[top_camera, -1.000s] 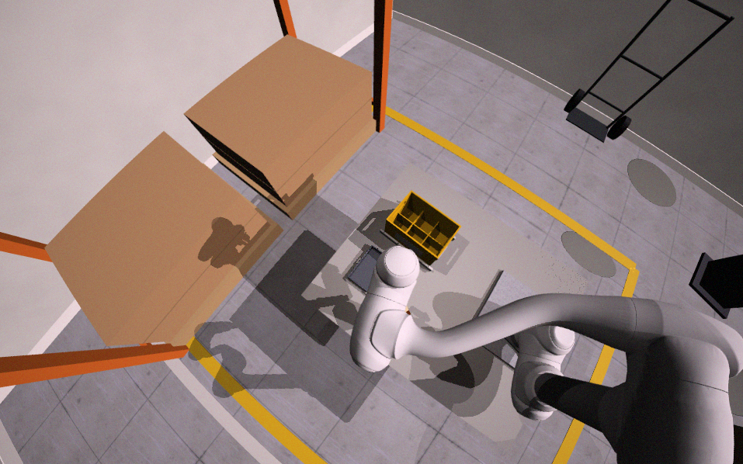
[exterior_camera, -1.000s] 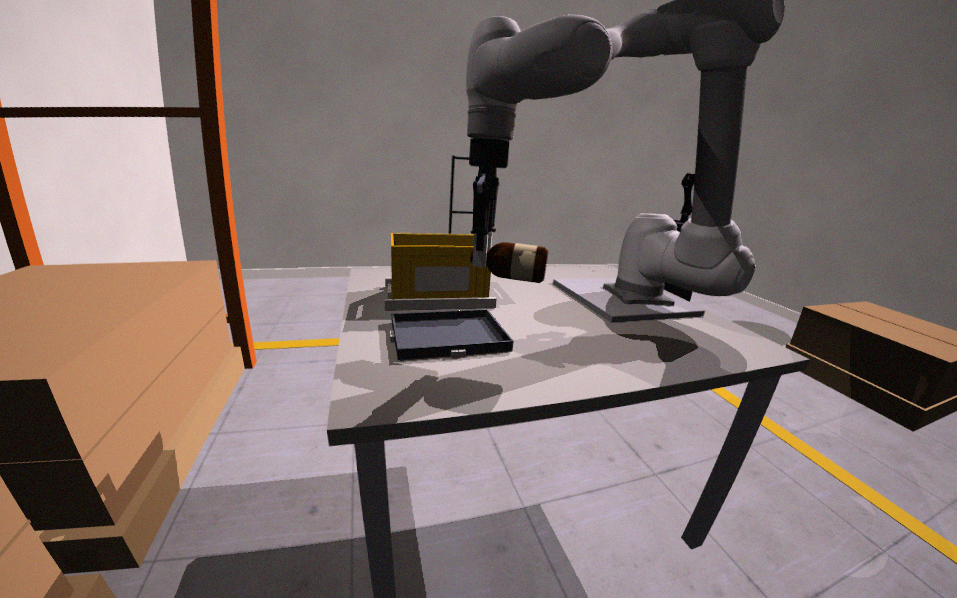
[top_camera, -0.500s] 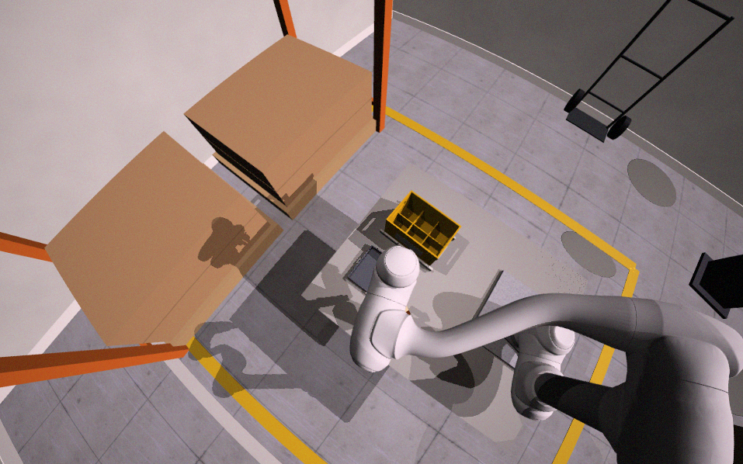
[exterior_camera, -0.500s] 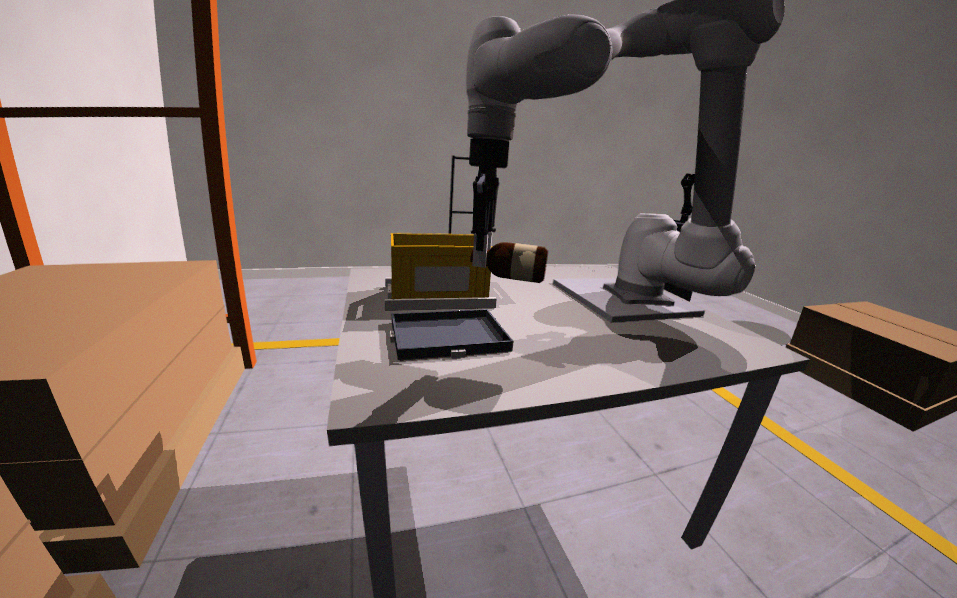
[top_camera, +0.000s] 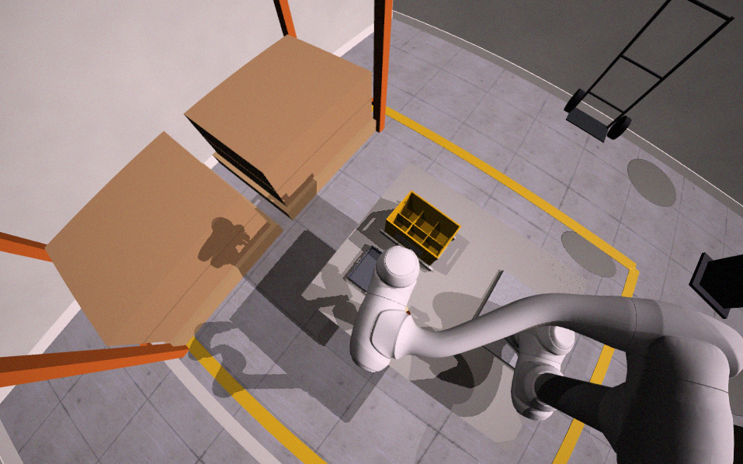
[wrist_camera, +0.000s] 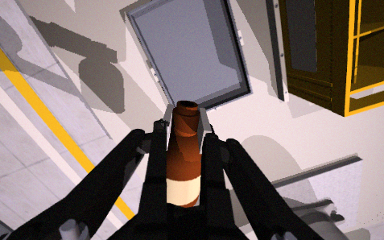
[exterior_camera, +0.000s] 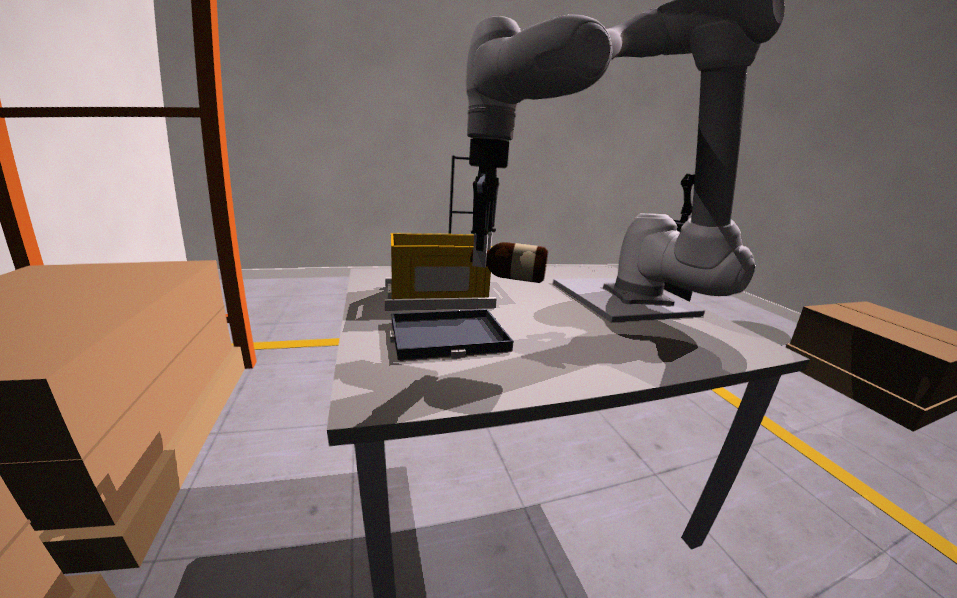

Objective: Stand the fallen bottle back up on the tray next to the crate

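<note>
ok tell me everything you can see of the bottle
The bottle looks like brown glass, glossy, with a short neck, a dark open mouth and a cream label around its body. It is held in the air above the table, lying nearly sideways, base slightly low. The claw grips it at the neck end; nothing else visibly touches it.

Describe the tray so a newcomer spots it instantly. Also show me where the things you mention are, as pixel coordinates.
On the grey-topped table (exterior_camera: 578, 386), find the yellow divided crate (top_camera: 421, 226) (exterior_camera: 440, 267) (wrist_camera: 321, 52). Beside it lies the tray (top_camera: 363, 269) (exterior_camera: 452, 332) (wrist_camera: 188, 48): shallow, dark-rimmed and undivided, unlike the tall yellow crate.
</note>
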{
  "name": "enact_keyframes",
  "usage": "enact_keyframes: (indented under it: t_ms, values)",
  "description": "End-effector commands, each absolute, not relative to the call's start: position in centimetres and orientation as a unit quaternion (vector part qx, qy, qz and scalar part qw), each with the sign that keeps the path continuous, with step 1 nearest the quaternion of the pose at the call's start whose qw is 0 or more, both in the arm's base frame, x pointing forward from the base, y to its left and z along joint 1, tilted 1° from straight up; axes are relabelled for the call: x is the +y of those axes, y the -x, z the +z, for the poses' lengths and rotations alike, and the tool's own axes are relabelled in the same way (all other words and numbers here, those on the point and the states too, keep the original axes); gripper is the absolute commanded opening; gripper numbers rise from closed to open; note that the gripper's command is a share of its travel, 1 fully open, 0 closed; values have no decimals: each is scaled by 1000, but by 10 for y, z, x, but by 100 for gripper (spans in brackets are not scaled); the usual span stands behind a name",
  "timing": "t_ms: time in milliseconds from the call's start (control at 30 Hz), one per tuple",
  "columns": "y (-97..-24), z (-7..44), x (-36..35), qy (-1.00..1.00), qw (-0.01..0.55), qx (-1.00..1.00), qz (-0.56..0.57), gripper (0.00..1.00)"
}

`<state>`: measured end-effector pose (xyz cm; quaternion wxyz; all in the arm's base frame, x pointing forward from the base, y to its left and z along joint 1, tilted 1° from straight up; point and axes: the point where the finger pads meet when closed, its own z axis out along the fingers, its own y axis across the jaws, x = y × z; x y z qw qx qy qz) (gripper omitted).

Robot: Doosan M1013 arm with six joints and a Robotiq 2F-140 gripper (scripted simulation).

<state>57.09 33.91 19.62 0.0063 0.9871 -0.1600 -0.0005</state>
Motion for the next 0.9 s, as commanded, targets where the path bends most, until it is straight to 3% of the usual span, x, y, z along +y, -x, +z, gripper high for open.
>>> enact_keyframes:
  t_ms: [0,867]
  values:
    - [-571,196,339,-987,6,-160,0,10]
    - [-571,196,339,-964,6,-267,0,10]
